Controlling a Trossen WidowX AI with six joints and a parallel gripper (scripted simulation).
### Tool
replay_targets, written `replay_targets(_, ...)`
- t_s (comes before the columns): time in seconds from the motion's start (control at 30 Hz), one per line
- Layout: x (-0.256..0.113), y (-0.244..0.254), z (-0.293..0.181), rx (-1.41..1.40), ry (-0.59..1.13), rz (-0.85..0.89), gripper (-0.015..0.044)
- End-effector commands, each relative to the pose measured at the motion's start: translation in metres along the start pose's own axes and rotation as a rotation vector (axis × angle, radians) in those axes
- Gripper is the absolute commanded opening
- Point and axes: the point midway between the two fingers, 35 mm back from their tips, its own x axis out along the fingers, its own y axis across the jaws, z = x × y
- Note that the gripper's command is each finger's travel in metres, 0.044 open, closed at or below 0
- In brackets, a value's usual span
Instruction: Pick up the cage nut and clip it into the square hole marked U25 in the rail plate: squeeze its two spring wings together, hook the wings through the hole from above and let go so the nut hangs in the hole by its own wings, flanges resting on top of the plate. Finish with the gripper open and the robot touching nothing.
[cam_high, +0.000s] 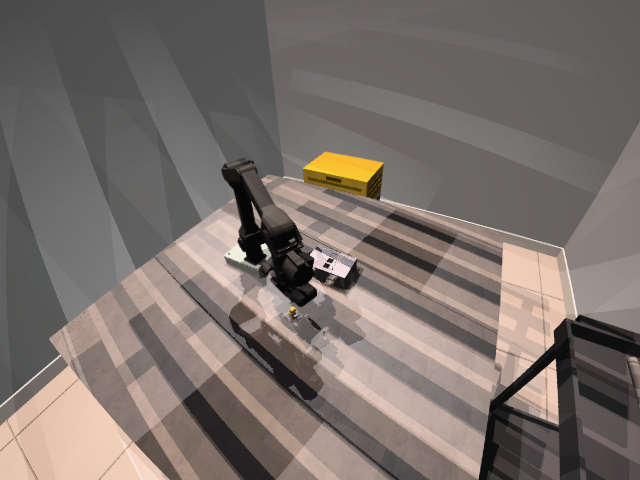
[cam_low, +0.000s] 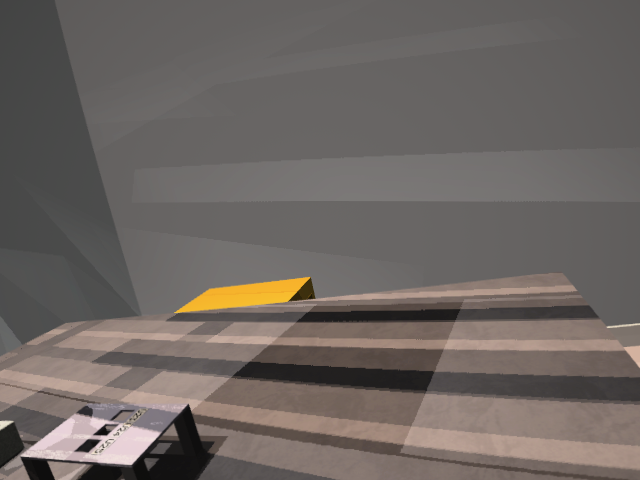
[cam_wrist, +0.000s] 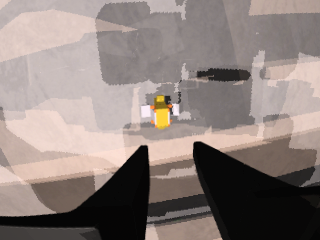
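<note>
The cage nut (cam_high: 290, 310) (cam_wrist: 161, 116) lies on the table, yellow with pale wings out to both sides in the wrist view. My gripper (cam_high: 305, 298) (cam_wrist: 171, 150) is partly open with nothing between its fingers. It hangs above the table close to the nut; in the wrist view the nut shows beyond the fingertips, slightly left of their middle. The rail plate (cam_high: 345, 265) (cam_low: 55, 445) stands on dark legs, with three square holes in a row beside printed labels. The labels are too small to tell surely which hole is U25. The gripper and nut are outside the exterior view.
The arm's pale base (cam_high: 238, 259) stands left of the rail plate. A yellow cabinet (cam_high: 343, 166) (cam_low: 248, 294) stands beyond the table's far edge. A dark rack frame (cam_high: 564, 361) stands at the right. Shadows and bright stripes cross the table (cam_high: 444, 330).
</note>
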Motion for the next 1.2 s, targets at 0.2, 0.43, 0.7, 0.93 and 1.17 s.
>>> replay_targets(0.2, 0.030, 0.000, 0.001, -0.003, -0.003, 0.001, 0.0120)
replay_targets(0.43, 0.037, 0.001, 0.001, -0.003, -0.003, 0.002, 0.0120)
replay_targets(0.7, 0.048, 0.001, 0.001, -0.003, -0.003, 0.002, 0.0120)
replay_targets(0.93, 0.057, 0.001, 0.001, -0.003, -0.003, 0.002, 0.0120)
replay_targets(1.17, 0.059, 0.001, 0.001, -0.003, -0.003, 0.002, 0.0120)
